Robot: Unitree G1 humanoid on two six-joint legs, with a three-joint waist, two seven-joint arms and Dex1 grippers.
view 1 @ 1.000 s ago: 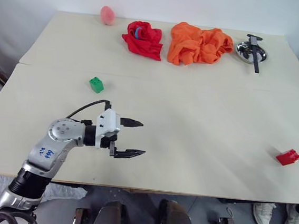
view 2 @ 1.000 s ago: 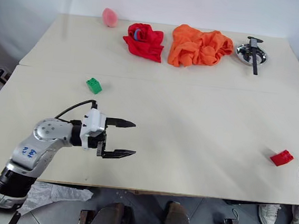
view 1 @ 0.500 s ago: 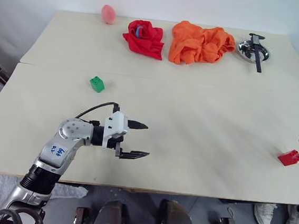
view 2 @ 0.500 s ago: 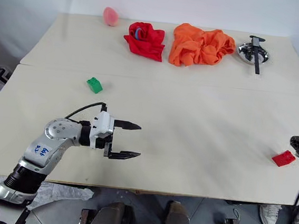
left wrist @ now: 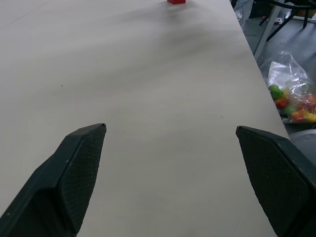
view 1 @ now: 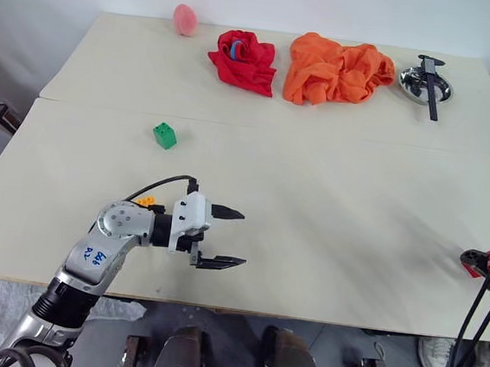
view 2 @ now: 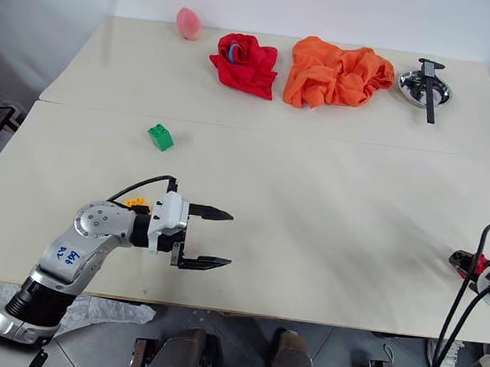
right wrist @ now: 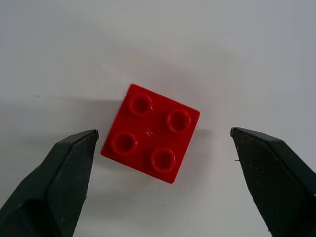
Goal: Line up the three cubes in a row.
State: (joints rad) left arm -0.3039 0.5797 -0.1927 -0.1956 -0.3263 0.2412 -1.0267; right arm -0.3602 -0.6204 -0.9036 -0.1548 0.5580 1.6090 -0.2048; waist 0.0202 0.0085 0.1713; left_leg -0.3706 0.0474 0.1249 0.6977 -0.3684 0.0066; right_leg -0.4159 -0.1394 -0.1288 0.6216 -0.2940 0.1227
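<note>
Here, centre the right gripper [right wrist: 160,148] squarely over the red cube [right wrist: 151,132] before descending: jaws spread wide, gripping nothing, block lying studs-up between them but turned at an angle to the two pads. Better to rotate the wrist so the pads meet flat faces, not corners, then lower and close. Worth watching the worktop [view 1: 330,200] edge, close by the block.

Left gripper [view 1: 226,237] likewise wide open and empty, aimed across bare worktop. Behind its wrist, a yellow-orange cube [view 1: 146,200], partly hidden by the arm. Farther back and left of those jaws, the green cube [view 1: 164,135]. All three well apart, so no row yet.

Far off at the back, orange cloth [view 1: 340,69], red cloth [view 1: 244,59], metal bowl [view 1: 421,82] with a black tool, pink egg-shaped thing [view 1: 186,19]: none in the way.
</note>
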